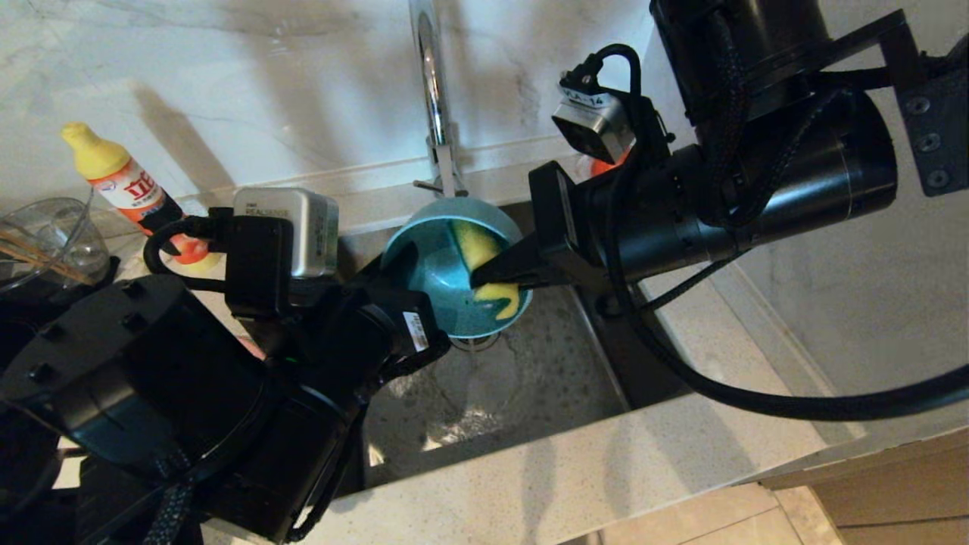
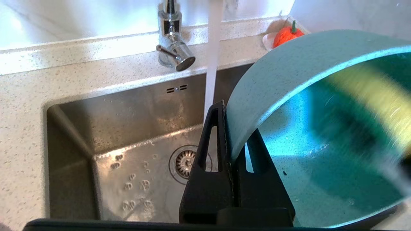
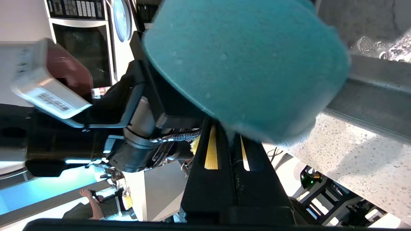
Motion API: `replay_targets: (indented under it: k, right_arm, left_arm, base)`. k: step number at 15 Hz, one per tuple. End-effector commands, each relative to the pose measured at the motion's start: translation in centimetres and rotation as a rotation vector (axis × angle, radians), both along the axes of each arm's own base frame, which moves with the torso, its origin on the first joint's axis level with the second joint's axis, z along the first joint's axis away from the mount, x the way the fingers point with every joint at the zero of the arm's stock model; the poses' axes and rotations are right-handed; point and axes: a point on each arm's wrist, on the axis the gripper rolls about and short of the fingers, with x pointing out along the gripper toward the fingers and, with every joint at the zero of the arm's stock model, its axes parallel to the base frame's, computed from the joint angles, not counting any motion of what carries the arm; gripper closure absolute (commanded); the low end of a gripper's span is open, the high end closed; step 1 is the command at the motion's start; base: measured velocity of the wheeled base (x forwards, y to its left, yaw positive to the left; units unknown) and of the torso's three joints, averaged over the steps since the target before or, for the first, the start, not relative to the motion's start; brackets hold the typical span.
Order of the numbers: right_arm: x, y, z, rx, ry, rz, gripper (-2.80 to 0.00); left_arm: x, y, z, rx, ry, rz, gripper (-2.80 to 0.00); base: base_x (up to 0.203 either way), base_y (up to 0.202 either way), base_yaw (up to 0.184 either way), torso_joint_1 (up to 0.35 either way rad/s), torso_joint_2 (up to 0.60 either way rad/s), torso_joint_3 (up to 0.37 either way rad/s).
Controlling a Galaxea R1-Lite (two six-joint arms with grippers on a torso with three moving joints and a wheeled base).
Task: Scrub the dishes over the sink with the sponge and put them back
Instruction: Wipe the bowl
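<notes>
Speckled stone counter [image 1: 575, 469] ran along the near edge, and just beyond it the sink [image 1: 545, 378] dropped away under both my arms. Nearest me, my left hand [image 2: 231, 134] was pinched shut on the rim of the teal bowl [image 1: 431, 280], one finger outside the wall and one inside, holding the bowl tilted on edge above the basin so its hollow faced my right arm. Straight across from it, my right hand [image 1: 492, 276] reached into that hollow, clamped narrow on the sponge [image 1: 484, 257]. Yellow foam stuck out on both sides of the fingers, with its long axis running along the bowl's right inner side, near the rim. So the surface to scrub lay directly ahead of the right fingertips, and I judged that the right arm should do the wiping while the left only steadied the bowl.

Below the bowl sat the strainer drain [image 2: 186, 163]. Behind the hands, water [image 2: 212, 57] fell from the chrome faucet [image 1: 435, 98], passing just beside the left fingers. Farther left of the left hand stood a yellow-capped bottle [image 1: 121, 182] and a clear glass bowl [image 1: 45, 235].
</notes>
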Motion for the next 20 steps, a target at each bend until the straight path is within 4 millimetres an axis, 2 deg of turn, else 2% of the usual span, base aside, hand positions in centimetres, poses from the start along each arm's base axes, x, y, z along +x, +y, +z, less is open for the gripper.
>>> replay_targets:
  k: [1,8,15,20]
  right_arm:
    - [0.0,0.3,-0.5,-0.013,0.021,0.008,0.0]
    - [-0.3,-0.1,-1.4,-0.039,0.078,-0.009,0.0]
    - [-0.3,-2.0,1.4,0.037,0.003,-0.046,0.0]
    - [-0.1,-1.8,1.2,0.043,0.01,-0.022,0.0]
  left_arm:
    - [0.1,-0.1,0.5,-0.021,-0.016,0.009,0.0]
    - [0.4,-0.3,1.6,-0.054,-0.041,0.015,0.0]
    - [0.2,-0.2,0.3,-0.014,-0.01,0.007,0.0]
    - [-0.1,-0.3,0.1,-0.01,-0.006,-0.003,0.0]
  base:
    - [0.0,0.0,0.0,0.0,0.0,0.0]
    - [0.0,0.0,0.0,0.0,0.0,0.0]
    - [0.0,0.0,0.0,0.0,0.0,0.0]
    - [0.0,0.0,0.0,0.0,0.0,0.0]
